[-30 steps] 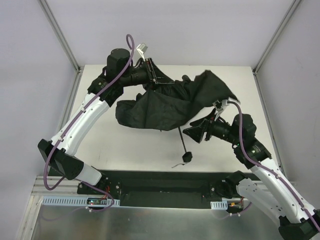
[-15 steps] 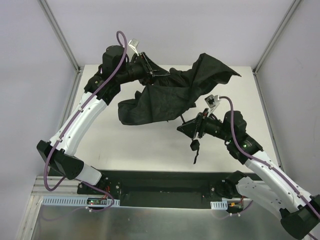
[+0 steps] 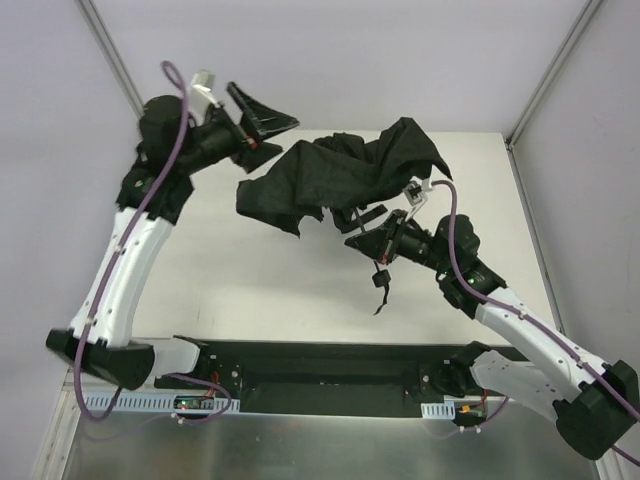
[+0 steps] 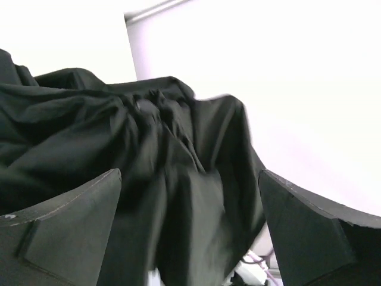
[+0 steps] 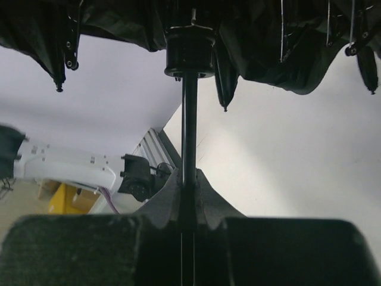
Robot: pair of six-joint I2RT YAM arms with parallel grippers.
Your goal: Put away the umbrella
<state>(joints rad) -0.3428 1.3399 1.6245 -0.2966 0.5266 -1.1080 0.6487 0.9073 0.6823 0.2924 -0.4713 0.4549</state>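
The black fabric folding umbrella [image 3: 335, 175] is released by the left fingers [image 4: 59, 232] (now spread wide); its thin metal shaft [image 5: 189, 131] is newly clamped in the right fingers [image 5: 77, 250], above the worktop [image 3: 230, 290], not yet collapsed.
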